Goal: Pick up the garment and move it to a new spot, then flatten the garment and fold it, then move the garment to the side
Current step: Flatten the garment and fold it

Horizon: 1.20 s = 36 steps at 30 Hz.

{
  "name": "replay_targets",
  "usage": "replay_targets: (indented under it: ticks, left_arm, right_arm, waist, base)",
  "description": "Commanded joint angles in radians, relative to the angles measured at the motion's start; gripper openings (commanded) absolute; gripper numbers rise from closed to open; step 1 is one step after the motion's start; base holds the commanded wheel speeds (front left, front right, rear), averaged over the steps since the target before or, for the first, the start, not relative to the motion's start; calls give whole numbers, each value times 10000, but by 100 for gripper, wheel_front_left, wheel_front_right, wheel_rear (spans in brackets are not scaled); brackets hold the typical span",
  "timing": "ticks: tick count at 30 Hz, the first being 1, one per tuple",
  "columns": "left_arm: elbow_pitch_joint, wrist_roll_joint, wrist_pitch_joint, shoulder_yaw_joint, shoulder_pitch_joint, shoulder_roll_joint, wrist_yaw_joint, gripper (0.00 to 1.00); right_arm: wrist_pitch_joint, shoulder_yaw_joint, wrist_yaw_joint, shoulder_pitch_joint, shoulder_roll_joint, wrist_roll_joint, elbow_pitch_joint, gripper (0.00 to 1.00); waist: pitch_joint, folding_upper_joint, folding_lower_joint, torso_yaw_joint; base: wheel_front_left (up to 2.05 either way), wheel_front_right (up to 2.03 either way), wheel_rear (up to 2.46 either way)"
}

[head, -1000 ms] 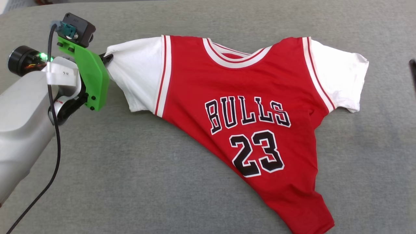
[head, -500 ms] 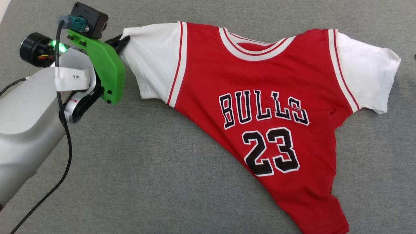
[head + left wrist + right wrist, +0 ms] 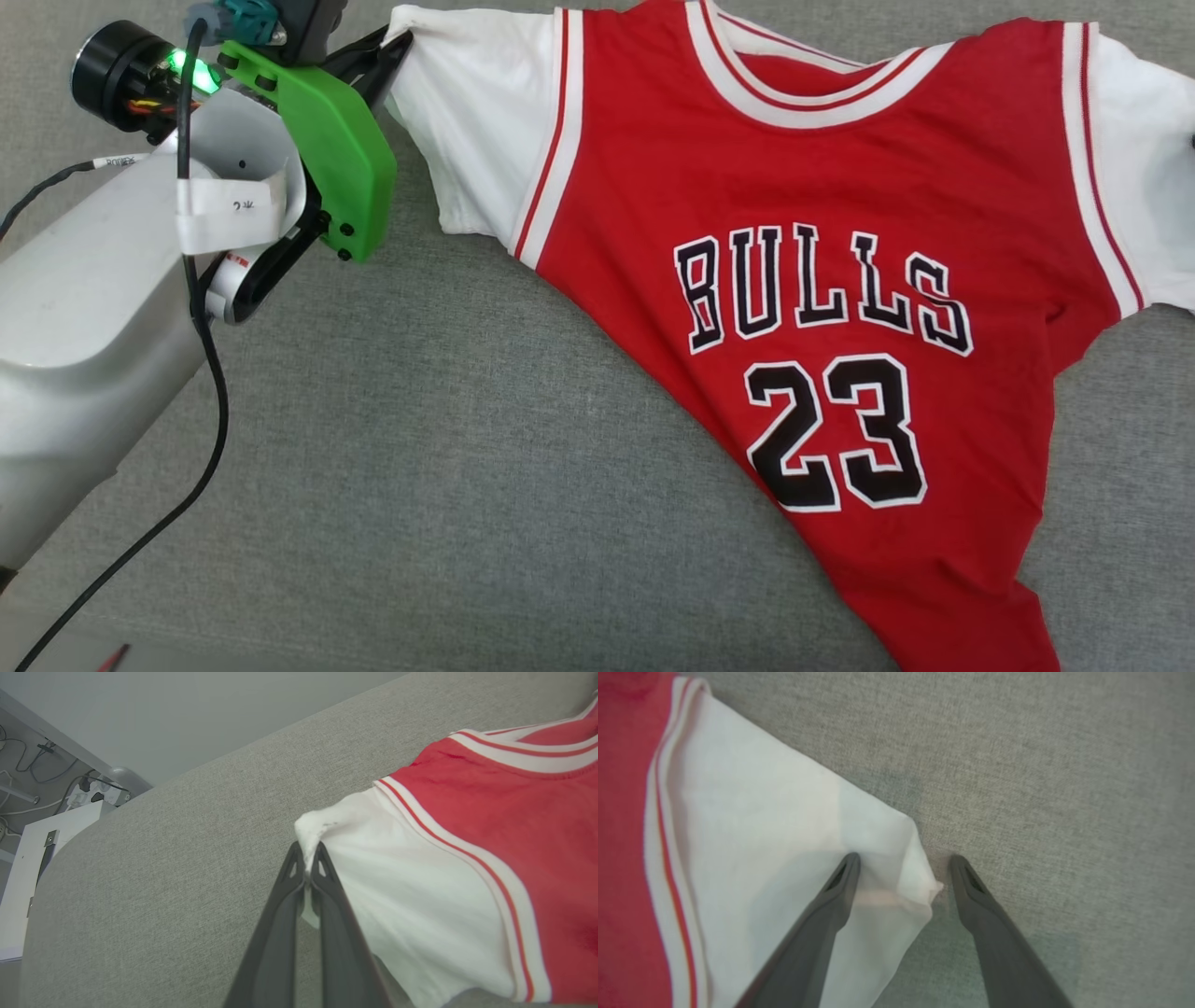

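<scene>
Garment (image 3: 822, 168), a red jersey shirt with white short sleeves, lies face up on a grey cushion (image 3: 420, 467), with the black lettering and the number 23 readable in the head view. Its lower part narrows toward the bottom right of that view, so the garment is not flat there. The left gripper (image 3: 397, 42) is at the outer edge of the left sleeve (image 3: 476, 121). In the left wrist view the left gripper (image 3: 307, 851) is clenched on a small pinch of this white sleeve edge, which bunches up at the fingertips. The right gripper (image 3: 904, 858) is released, its fingers wide apart: one finger is over the right sleeve (image 3: 761, 826), the other over the grey cushion, and the sleeve corner is between them. Whether these fingers touch the cloth, one cannot tell.
</scene>
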Motion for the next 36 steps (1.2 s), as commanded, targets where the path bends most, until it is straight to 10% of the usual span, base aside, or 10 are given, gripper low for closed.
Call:
replay_targets:
  ticks: [1,4,6,21,36]
  left_arm:
    - [-5,87,-90,43,-111,-23,88,0]
    - [39,77,-164,41,-78,-38,82,0]
    - [108,62,-203,28,-37,-43,68,0]
    - [231,112,-1578,438,131,27,182,0]
    - [63,606,-1680,1110,-2206,-370,194,0]
  right_arm:
    - [-51,331,-4,291,253,62,338,100]
    - [-338,649,-4,491,264,211,535,100]
    - [-760,831,-4,503,249,326,501,0]
    - [-5315,819,-4,171,-404,654,-466,0]
    - [-5509,-58,-4,-1426,-496,-198,-1613,0]
  waist:
    - [158,1,0,119]
    - [143,1,0,107]
    - [81,1,0,51]
    - [-2194,1,0,-559]
    - [-2354,1,0,-1005]
  base:
    - [0,0,0]
    - [0,0,0]
    - [0,0,0]
    - [0,0,0]
    - [0,0,0]
